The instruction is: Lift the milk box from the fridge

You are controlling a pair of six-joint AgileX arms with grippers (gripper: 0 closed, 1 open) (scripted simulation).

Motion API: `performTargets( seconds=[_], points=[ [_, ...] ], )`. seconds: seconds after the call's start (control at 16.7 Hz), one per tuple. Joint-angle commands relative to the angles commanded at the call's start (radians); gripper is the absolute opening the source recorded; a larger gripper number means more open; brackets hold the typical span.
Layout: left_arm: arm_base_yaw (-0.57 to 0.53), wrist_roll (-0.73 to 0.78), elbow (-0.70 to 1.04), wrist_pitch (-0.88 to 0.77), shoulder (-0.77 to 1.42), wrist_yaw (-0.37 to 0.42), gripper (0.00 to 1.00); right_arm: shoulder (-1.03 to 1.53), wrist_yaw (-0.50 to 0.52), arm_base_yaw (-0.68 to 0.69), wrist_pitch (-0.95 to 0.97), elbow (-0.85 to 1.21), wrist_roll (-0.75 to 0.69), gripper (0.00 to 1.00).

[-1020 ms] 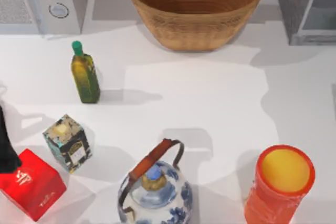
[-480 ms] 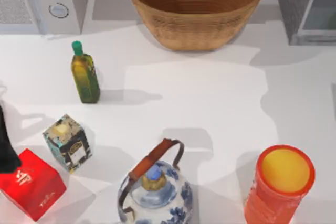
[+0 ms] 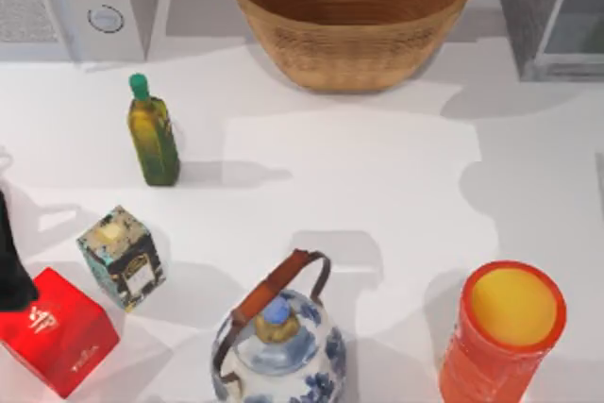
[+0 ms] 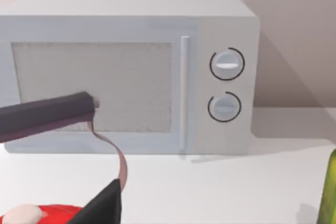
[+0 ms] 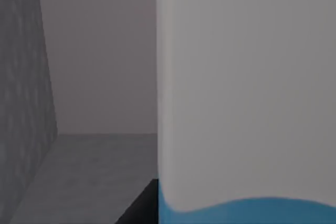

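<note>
1. Nearest the camera in the top view, the orange cup [image 3: 511, 332], a blue-and-white teapot [image 3: 279, 344], the red box [image 3: 55, 329] and the patterned box [image 3: 122, 257] crowd the front of the worktop [image 3: 359, 186], none of them part of this job.
2. The left end effector [image 3: 11, 266] sits parked at the left edge over the red box; its fingers [image 4: 50, 111] stand apart, holding nothing, facing the microwave [image 4: 126, 72].
3. Mid-worktop, an oil bottle [image 3: 152, 131] stands upright; behind it sits a wicker basket [image 3: 351, 11].
4. Farthest, at the right rear corner, the fridge [image 3: 557, 11] stands open at the front (presumably so the right arm can reach inside).
5. In the right wrist view the milk box [image 5: 247, 93] stands very close inside the grey fridge interior, likely because the right end effector is closing in; whether its fingers are apart or clamped cannot be told.
</note>
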Motion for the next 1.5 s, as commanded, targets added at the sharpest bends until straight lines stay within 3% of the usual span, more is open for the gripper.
performTargets(
  seconds=[0.3, 0.66, 1.14, 1.5],
  points=[
    [0.000, 0.000, 0.000, 0.000, 0.000, 0.000, 1.00, -0.099, -0.002, 0.000, -0.124, 0.025, 0.000, 0.00],
    [0.000, 0.000, 0.000, 0.000, 0.000, 0.000, 1.00, -0.113, -0.005, -0.002, -0.119, 0.007, 0.001, 0.00],
    [0.000, 0.000, 0.000, 0.000, 0.000, 0.000, 1.00, -0.341, -0.050, -0.041, 0.002, -0.362, 0.003, 0.00],
    [0.000, 0.000, 0.000, 0.000, 0.000, 0.000, 1.00, -0.380, -0.057, -0.046, 0.028, -0.417, 0.005, 0.00]
  ],
)
